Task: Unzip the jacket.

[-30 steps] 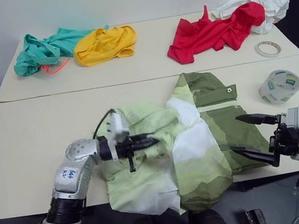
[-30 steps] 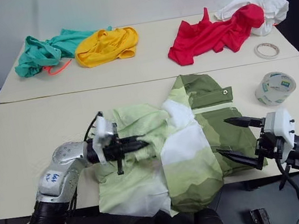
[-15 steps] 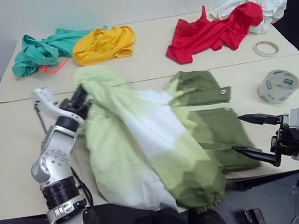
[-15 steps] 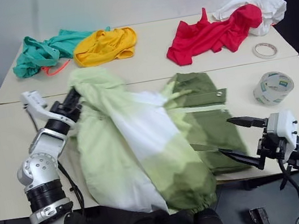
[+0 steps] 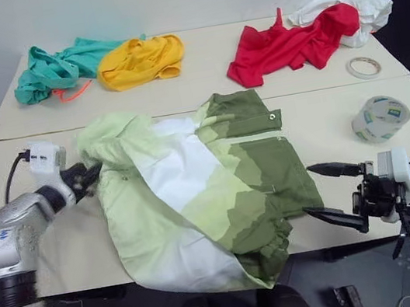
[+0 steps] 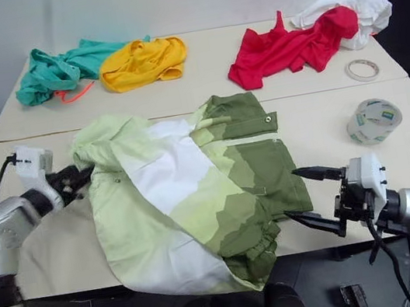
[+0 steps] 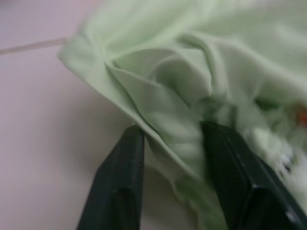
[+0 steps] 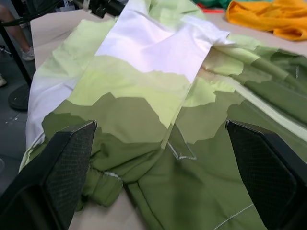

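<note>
Jacket [image 5: 204,193] lay spread between my grippers, its hem hanging off the near table [image 5: 28,175] edge. My left gripper [image 7: 172,143] had pale-green fabric between its parted fingers — grip uncertain. My right gripper [image 5: 330,194] gaped wide, empty, just beside the olive side.

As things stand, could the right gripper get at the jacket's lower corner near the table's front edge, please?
Probably yes. The right gripper stands open just beside the jacket, facing its olive hem, and nothing lies between them. The tape roll sits well off to the side.
</note>
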`<state>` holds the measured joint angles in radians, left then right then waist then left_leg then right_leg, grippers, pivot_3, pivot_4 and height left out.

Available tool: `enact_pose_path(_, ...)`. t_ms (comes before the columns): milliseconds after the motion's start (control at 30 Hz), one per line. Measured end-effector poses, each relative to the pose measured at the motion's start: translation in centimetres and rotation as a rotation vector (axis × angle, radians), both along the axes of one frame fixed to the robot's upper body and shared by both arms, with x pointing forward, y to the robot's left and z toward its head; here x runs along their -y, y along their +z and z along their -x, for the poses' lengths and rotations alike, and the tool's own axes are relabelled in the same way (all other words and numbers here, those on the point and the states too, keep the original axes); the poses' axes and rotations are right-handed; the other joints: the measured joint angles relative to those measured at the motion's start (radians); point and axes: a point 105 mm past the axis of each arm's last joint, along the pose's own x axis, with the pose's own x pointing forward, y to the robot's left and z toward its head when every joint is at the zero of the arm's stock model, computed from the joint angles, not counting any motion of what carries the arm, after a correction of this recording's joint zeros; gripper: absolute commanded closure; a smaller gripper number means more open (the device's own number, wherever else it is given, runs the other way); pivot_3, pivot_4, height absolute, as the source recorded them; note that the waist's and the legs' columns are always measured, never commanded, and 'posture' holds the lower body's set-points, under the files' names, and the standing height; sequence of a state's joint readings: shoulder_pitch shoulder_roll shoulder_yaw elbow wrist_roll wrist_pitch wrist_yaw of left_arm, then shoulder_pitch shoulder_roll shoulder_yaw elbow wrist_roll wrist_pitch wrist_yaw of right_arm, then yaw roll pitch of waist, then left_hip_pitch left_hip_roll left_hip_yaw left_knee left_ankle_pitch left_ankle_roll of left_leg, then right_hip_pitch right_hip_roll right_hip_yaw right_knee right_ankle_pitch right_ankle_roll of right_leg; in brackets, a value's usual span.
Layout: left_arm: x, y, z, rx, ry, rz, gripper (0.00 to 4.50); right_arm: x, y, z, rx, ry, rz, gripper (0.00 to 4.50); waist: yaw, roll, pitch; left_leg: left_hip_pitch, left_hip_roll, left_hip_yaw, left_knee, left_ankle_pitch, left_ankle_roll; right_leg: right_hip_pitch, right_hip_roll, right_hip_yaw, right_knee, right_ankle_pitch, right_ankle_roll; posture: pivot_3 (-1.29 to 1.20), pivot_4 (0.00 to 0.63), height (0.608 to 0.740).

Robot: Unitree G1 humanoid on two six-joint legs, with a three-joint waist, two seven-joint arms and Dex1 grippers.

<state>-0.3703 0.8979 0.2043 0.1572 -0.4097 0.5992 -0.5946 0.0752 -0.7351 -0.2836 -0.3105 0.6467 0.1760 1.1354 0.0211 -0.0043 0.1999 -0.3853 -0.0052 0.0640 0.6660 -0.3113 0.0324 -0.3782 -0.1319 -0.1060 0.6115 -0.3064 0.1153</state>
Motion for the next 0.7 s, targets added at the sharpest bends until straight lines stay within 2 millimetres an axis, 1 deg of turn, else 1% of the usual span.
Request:
enact_pose_path(33,-0.3,0.3,0.3,0.003,-0.017,-0.027,1.13,0.0,0.1,-0.1,0.004,-0.001,-0.001,0.0,0.0,0.0,0.0,0.0,0.0,0.0,0.0,0.0,0.0,0.0,0.0,0.0,0.0,0.0,0.0,0.0,0.15,0.74)
enact_pose_path(67,-0.5,0.7,0.8,0.018,-0.068,-0.067,0.72,-0.1,0.3,-0.2,0.016,-0.001,-0.006,0.0,0.0,0.0,0.0,0.0,0.0,0.0,-0.001,0.0,0.0,-0.001,-0.001,0.0,-0.001,0.0,-0.001,0.0,0.15,0.74)
enact_pose_path(133,-0.5,1.0,1.9,0.032,-0.173,-0.117,0.12,-0.2,0.4,-0.3,0.024,-0.003,-0.009,0.0,0.0,0.0,0.0,0.0,0.001,0.0,-0.001,0.0,0.0,-0.001,-0.001,0.0,-0.001,-0.001,-0.001,0.0,0.15,0.74)
enact_pose_path(167,-0.1,1.1,2.8,0.046,-0.279,-0.151,0.12,-0.2,0.4,-0.3,0.022,-0.005,-0.01,0.0,-0.001,0.0,0.0,0.0,0.001,0.0,-0.001,0.0,0.0,-0.001,-0.002,0.0,-0.001,-0.001,-0.001,0.0,0.15,0.74)
enact_pose_path(233,0.9,1.3,4.1,0.087,-0.446,-0.195,0.12,-0.2,0.2,-0.4,0.022,-0.008,-0.014,0.0,0.003,0.0,0.0,0.0,0.0,0.0,-0.001,0.0,0.0,-0.001,-0.003,0.001,-0.003,-0.001,-0.001,0.0,0.15,0.74)
enact_pose_path(300,1.4,1.6,4.7,0.127,-0.553,-0.23,0.12,-0.2,0.3,-0.5,0.031,-0.007,-0.013,0.0,0.004,0.0,0.0,-0.001,0.0,-0.001,-0.001,-0.001,0.0,-0.001,-0.004,0.002,-0.005,-0.001,-0.002,0.0,0.15,0.74)
enact_pose_path(333,1.6,1.9,4.7,0.15,-0.586,-0.246,0.12,-0.2,0.3,-0.6,0.034,-0.009,-0.01,0.0,0.004,0.0,0.0,-0.001,0.0,-0.001,-0.001,-0.001,0.0,-0.001,-0.004,0.002,-0.004,0.0,-0.002,0.0,0.15,0.74)
enact_pose_path(400,2.6,3.4,3.0,0.24,-0.613,-0.273,0.12,-0.1,0.2,-0.8,0.03,-0.015,-0.012,0.0,0.012,0.0,0.0,-0.001,0.0,-0.003,0.0,0.0,0.001,0.0,-0.004,0.001,-0.003,0.0,-0.003,0.0,0.15,0.74)
enact_pose_path(433,3.3,4.0,2.4,0.283,-0.628,-0.289,0.12,-0.3,0.3,-0.9,0.036,-0.009,-0.015,0.0,0.012,0.0,0.0,-0.001,-0.001,-0.002,0.0,0.0,0.001,0.0,-0.004,0.0,-0.002,0.001,-0.003,0.0,0.15,0.74)
enact_pose_path(467,4.4,4.7,1.2,0.33,-0.645,-0.316,0.12,-0.3,0.2,-1.0,0.034,-0.009,-0.014,0.0,0.015,0.0,0.0,0.0,-0.001,-0.001,0.0,0.001,0.001,0.0,-0.002,-0.002,0.002,0.001,-0.002,0.0,0.15,0.74)
enact_pose_path(500,5.0,5.0,0.5,0.353,-0.655,-0.335,0.12,-0.5,0.2,-1.1,0.034,-0.001,-0.014,0.0,0.015,0.0,0.0,-0.001,-0.002,0.0,0.0,0.001,0.002,-0.001,0.0,-0.004,0.003,0.001,-0.002,0.0,0.15,0.74)
enact_pose_path(567,6.3,5.0,-1.0,0.377,-0.685,-0.387,0.12,-0.7,0.0,-1.1,0.029,0.007,-0.014,0.0,0.013,0.0,0.0,-0.001,-0.002,0.003,0.0,0.001,0.003,-0.003,0.002,-0.005,0.005,0.001,-0.001,0.0,0.15,0.74)
enact_pose_path(633,7.2,4.5,-2.2,0.366,-0.721,-0.441,0.12,-0.7,0.0,-1.1,0.026,0.004,-0.014,0.0,0.01,0.0,0.0,-0.002,-0.003,0.006,0.001,0.002,0.004,-0.004,0.001,-0.008,0.006,0.001,-0.001,0.0,0.15,0.74)
enact_pose_path(700,8.1,3.9,-2.9,0.356,-0.778,-0.476,0.12,-0.7,0.0,-1.1,0.027,0.003,-0.014,0.0,0.002,0.0,0.0,-0.002,-0.003,0.011,0.001,0.001,0.005,-0.006,0.0,-0.01,0.006,0.002,-0.001,0.0,0.15,0.74)
